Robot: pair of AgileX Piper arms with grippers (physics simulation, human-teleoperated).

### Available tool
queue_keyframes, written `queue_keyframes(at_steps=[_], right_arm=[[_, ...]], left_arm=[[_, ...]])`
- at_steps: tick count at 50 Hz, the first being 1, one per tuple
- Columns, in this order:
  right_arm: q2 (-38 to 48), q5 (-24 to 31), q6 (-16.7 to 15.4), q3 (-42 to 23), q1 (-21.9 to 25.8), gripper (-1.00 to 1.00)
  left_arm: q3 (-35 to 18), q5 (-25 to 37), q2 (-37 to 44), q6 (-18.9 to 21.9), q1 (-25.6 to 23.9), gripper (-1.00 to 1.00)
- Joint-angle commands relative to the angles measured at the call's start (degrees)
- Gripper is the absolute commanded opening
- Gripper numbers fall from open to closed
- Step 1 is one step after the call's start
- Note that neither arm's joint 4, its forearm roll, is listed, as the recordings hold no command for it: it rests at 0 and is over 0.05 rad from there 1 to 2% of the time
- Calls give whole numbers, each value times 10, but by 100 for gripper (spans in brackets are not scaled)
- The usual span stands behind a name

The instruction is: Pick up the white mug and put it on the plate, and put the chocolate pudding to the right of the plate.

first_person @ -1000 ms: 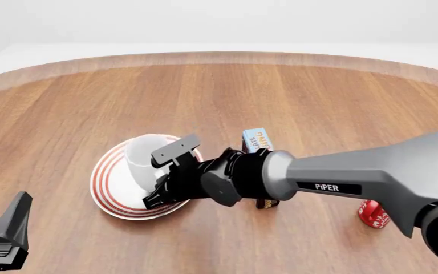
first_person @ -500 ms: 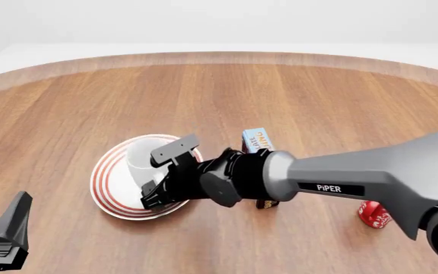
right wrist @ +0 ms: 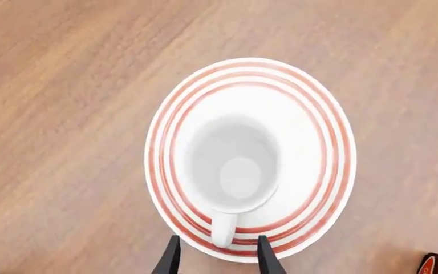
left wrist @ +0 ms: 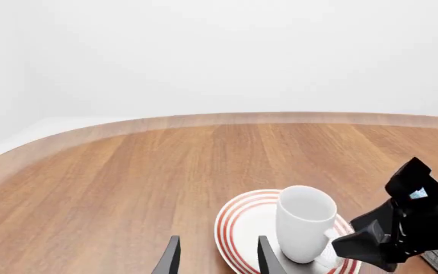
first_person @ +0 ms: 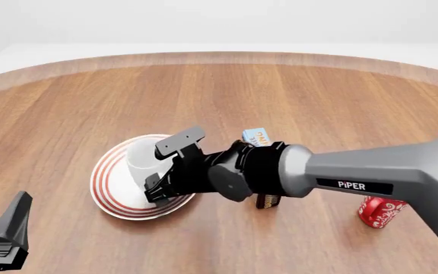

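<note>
The right arm (first_person: 341, 177) hides most of the chocolate pudding (first_person: 257, 138), perhaps standing upright.

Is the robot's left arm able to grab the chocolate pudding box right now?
Probably not easily. The left hand sits at the near left, and the plate, the white mug and the right gripper and wrist lie between it and the chocolate pudding.

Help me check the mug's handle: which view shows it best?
The right wrist view: it looks straight down on the mug, handle clear. The left wrist view shows its side, handle partly hidden; in the front view the right arm covers most of it.
</note>
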Motion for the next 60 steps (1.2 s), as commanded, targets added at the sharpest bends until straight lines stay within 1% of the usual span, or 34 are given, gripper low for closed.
queue_keyframes(at_steps=[1, 13, 21, 45, 49, 60], right_arm=[[-22, 1, -10, 10, -4, 100], [-46, -4, -20, 27, -7, 100], [-66, -12, -22, 45, -5, 100], [-125, -44, -49, 112, -10, 100], [-135, -51, -42, 124, -6, 100], [-164, -66, -43, 154, -6, 100]], left_arm=[[0, 0, 0, 0, 0, 100], [0, 0, 0, 0, 0, 100], [0, 0, 0, 0, 0, 100], [0, 0, 0, 0, 0, 100], [0, 0, 0, 0, 0, 100], [0, 0, 0, 0, 0, 100]])
